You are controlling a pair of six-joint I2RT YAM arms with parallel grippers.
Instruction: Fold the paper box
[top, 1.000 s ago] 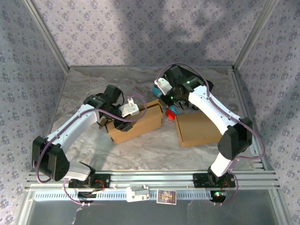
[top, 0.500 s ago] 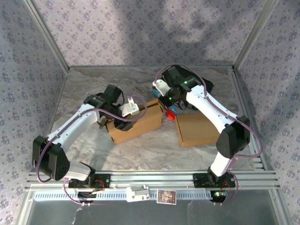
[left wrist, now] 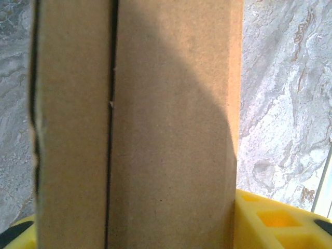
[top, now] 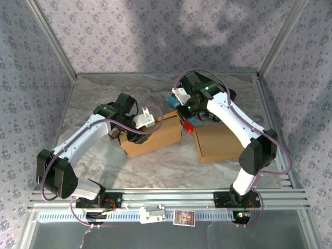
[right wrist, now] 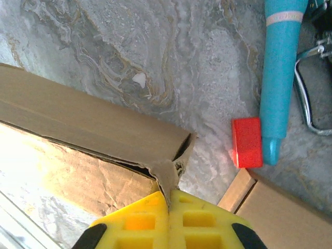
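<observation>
The paper box (top: 153,137) is a brown cardboard carton lying on the marble table, left of centre. My left gripper (top: 141,126) reaches down over its top. In the left wrist view the box (left wrist: 155,129) fills the gap between the yellow fingers (left wrist: 272,223), which press on its two sides. My right gripper (top: 182,115) is at the box's right end. Its yellow fingers (right wrist: 140,220) are shut together, pinching a crumpled corner flap (right wrist: 168,174) of the box (right wrist: 78,119).
A second, flat brown box (top: 220,142) lies to the right, its edge (right wrist: 290,207) close to my right gripper. A teal stick (right wrist: 277,78) with a red block (right wrist: 246,142) and a wire loop (right wrist: 306,98) lie between them. Patterned walls enclose the table.
My right gripper has shut on the box's corner flap and shifted slightly toward the box end. The left fingers have drawn in against the box's sides.
</observation>
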